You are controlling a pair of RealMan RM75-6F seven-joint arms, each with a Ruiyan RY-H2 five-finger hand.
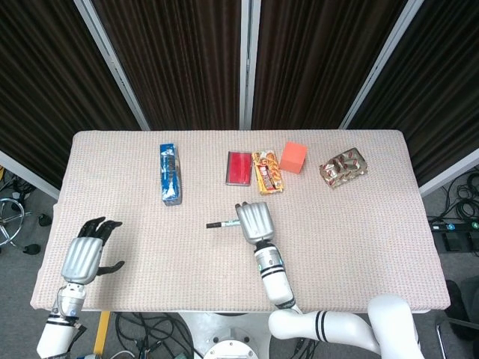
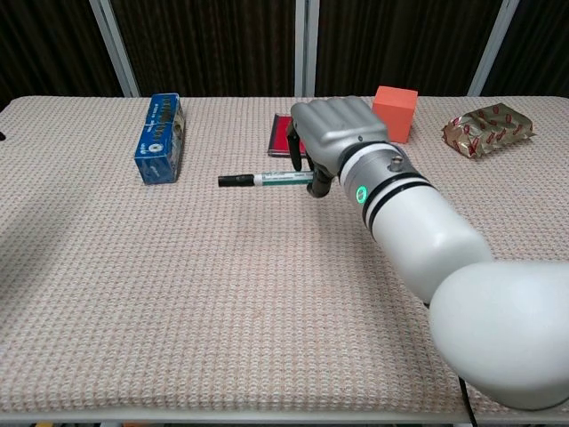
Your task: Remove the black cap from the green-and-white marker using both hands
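My right hand (image 2: 333, 133) grips the green-and-white marker (image 2: 280, 179) by its rear end and holds it level above the table. The same hand (image 1: 254, 221) and marker (image 1: 228, 224) show in the head view. The black cap (image 2: 235, 181) is on the marker and points toward my left side. My left hand (image 1: 82, 256) is at the table's near left corner, fingers spread, holding nothing. It is far from the marker and out of the chest view.
Along the far side of the beige table (image 1: 359, 224) lie a blue box (image 1: 171, 173), a red case (image 1: 239, 167), a snack pack (image 1: 267, 171), an orange cube (image 1: 293, 157) and a foil packet (image 1: 343, 166).
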